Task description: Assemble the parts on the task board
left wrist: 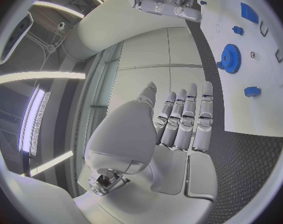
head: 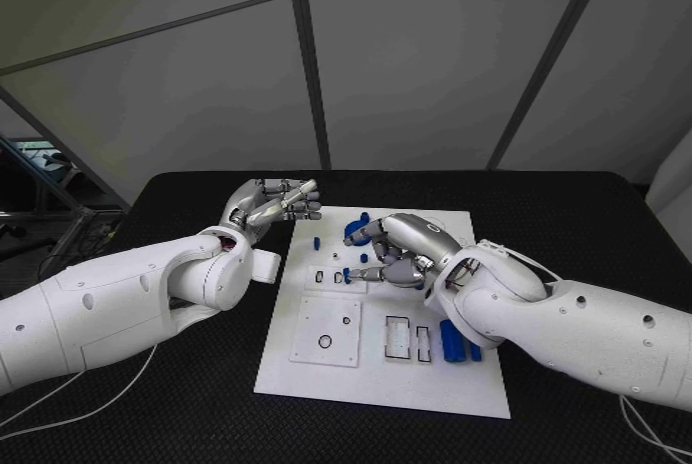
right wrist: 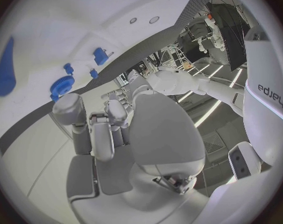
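Note:
The white task board (head: 433, 379) lies in the middle of the black table. My right hand (head: 397, 249) hovers over its far half with the fingers curled in, and I see nothing in them; one fingertip is close to a small blue part (head: 346, 275). A blue gear (right wrist: 61, 87) and small blue parts (right wrist: 101, 56) lie on the board beyond that hand. My left hand (head: 274, 202) is raised off the board's far left corner, and its straight fingers (left wrist: 185, 117) hold nothing. The gear (left wrist: 230, 58) also shows on the board past them.
Long blue parts (head: 459, 341) lie at the board's right side near dark rectangular slots (head: 398, 337). A square white plate (head: 327, 329) with a round hole sits on the board's left half. Black table (head: 173, 404) surrounds the board.

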Motion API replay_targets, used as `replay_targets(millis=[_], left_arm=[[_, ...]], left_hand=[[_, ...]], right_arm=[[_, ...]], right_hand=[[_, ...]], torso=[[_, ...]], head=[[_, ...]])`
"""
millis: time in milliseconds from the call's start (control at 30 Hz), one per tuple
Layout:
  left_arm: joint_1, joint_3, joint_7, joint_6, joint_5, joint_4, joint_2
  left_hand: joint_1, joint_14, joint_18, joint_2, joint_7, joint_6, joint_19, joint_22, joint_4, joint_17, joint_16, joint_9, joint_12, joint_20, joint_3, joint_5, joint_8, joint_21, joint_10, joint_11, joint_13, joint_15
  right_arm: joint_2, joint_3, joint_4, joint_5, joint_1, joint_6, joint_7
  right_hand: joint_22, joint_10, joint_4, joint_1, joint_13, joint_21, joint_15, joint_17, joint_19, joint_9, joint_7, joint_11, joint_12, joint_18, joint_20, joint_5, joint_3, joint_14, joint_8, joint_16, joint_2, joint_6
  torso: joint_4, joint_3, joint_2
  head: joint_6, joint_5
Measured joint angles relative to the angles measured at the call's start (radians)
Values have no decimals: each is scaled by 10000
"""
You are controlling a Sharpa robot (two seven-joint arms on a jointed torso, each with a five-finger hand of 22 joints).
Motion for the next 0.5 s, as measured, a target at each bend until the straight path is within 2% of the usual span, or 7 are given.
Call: replay_targets(millis=[67,133,200,300,367,467,500], left_arm=[[0,0,-1,2,0,-39,15],[0,0,-6,7,0,-70,22],[-1,0,-15,13,0,-90,25],[-1,-1,-78,34,-16,-95,18],[-1,-1,-167,66,-78,-78,-4],[-1,0,-527,209,-425,11,-116],[-1,0,-696,284,-604,50,-160]], left_hand=[[0,0,6,0,0,0,0,0,0,0,0,0,0,0,0,0,0,0,0,0,0,0],[0,0,608,0,0,0,0,0,0,0,0,0,0,0,0,0,0,0,0,0,0,0],[0,0,604,0,0,0,1,0,-29,22,0,0,0,0,29,0,0,0,0,0,0,0],[0,314,593,0,-35,80,351,50,-84,148,86,0,0,-124,84,0,0,161,166,-43,10,-108],[-1,699,-15,-1,-110,225,727,141,-84,283,314,1,104,-249,84,0,0,368,485,-147,79,-233],[-188,1654,104,-99,-248,553,1539,359,-43,641,942,42,407,-559,43,-38,131,843,1139,-386,268,-542],[-353,2397,458,-151,-350,745,2130,548,85,967,1493,85,610,-792,-23,-77,247,1233,1512,-547,398,-771]], right_arm=[[-214,123,74,357,59,-34,216],[-437,262,125,795,104,-43,399],[-644,353,159,1211,159,-41,538],[-975,447,166,1930,295,-26,756],[-1148,469,140,2365,382,-19,875],[-1453,505,49,3131,531,0,1067],[-1541,511,6,3359,571,3,1122]], right_hand=[[-177,-163,0,49,-121,-126,0,0,-135,26,-5,-18,-124,63,-15,19,0,0,72,-109,48,6],[-719,-537,0,132,-569,-485,0,0,-466,60,-65,-48,-551,158,-23,62,0,0,199,-389,132,127],[-1331,-1044,-20,206,-1261,-908,0,0,-801,70,-112,-85,-1219,220,-46,140,-20,0,301,-696,206,214],[-3303,-2528,-27,388,-3324,-2295,-21,-783,-1966,71,-114,-106,-3333,631,-71,232,-27,-73,362,-1814,292,215],[-4089,-2677,-23,438,-3983,-2956,-60,-1586,-2438,70,-121,-113,-4000,688,-69,232,-23,-360,436,-2539,327,319],[-4526,-2682,60,544,-4923,-3541,-66,-3028,-2656,70,-160,-125,-4896,688,-72,232,60,-920,465,-3898,315,384],[-4693,-2579,73,585,-5360,-3813,-57,-3825,-2698,70,-135,-127,-5313,688,-52,232,73,-1211,510,-4701,279,459]], torso=[[-12,5,-20],[-27,12,-42],[-41,16,-69],[-60,23,-105],[-67,29,-127],[-72,35,-174],[-72,35,-191]], head=[[10,13],[14,21],[18,31],[18,36],[18,36],[7,12],[-5,9]])
